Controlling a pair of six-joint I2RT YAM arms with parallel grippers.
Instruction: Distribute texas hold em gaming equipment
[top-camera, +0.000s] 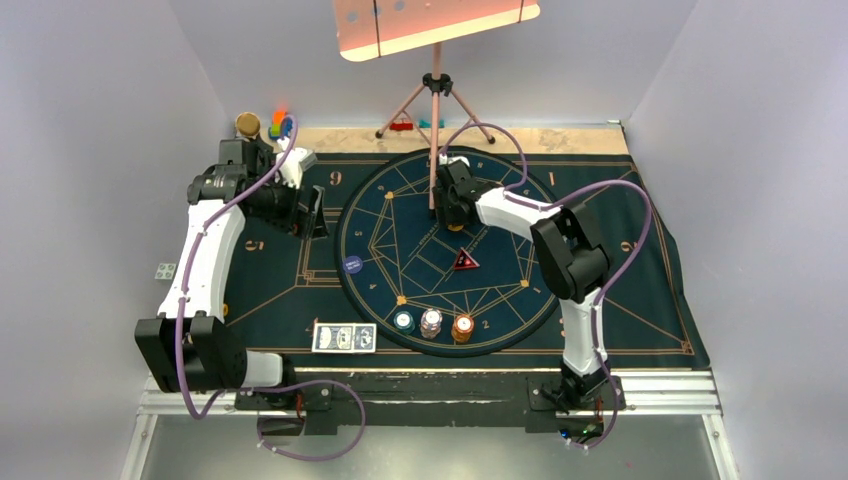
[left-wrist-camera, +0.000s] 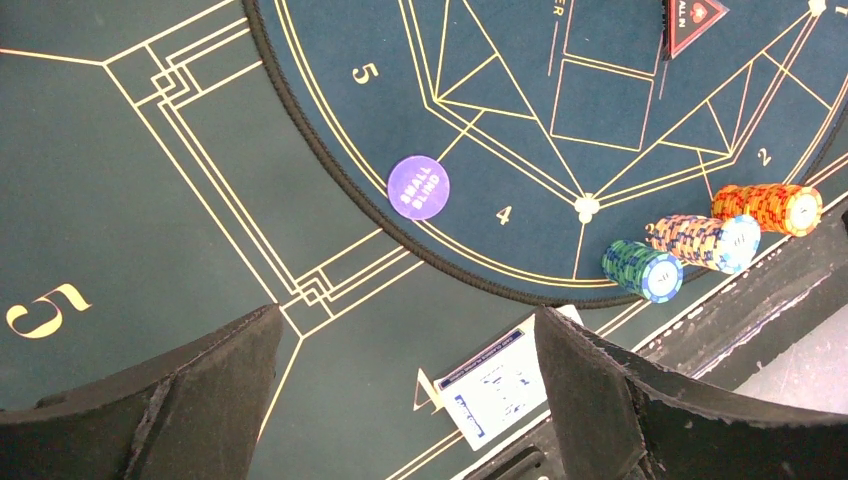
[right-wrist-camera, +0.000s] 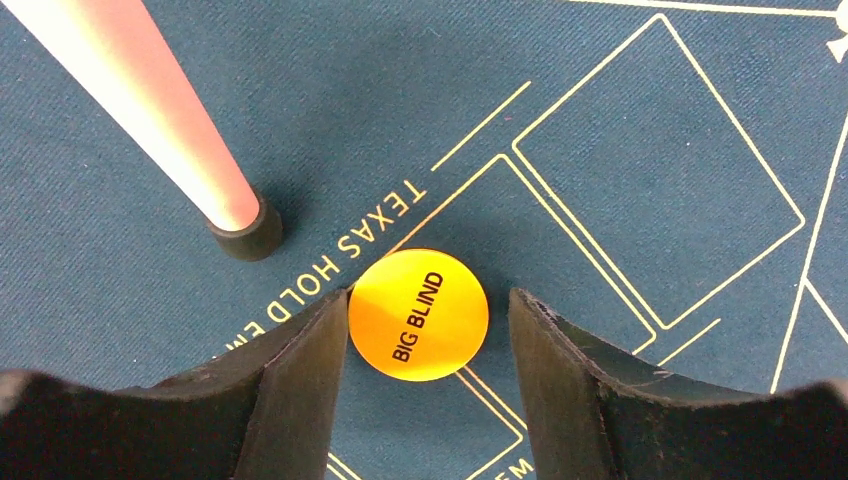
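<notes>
My right gripper (right-wrist-camera: 428, 296) is low over the round mat, its jaws either side of a yellow BIG BLIND disc (right-wrist-camera: 418, 315). The left finger (right-wrist-camera: 300, 370) touches the disc's rim and a gap shows on the other side. A purple SMALL BLIND disc (left-wrist-camera: 418, 187) lies at the round mat's left edge. Three chip stacks, teal (left-wrist-camera: 642, 270), white-orange (left-wrist-camera: 705, 242) and orange (left-wrist-camera: 770, 207), lie at its near edge. A white rectangular item with dark print lies near the front. A red-black triangular marker (top-camera: 465, 261) sits mid-mat. My left gripper (left-wrist-camera: 407, 320) hangs open and empty above the mat's left part.
A tripod leg (right-wrist-camera: 240, 225) stands on the mat just left of my right gripper, its stand (top-camera: 436, 100) rising behind. Coloured toy blocks (top-camera: 280, 124) and a round jar (top-camera: 247, 124) sit at the back left. The dark gold-lined mat (top-camera: 640, 300) covers the table.
</notes>
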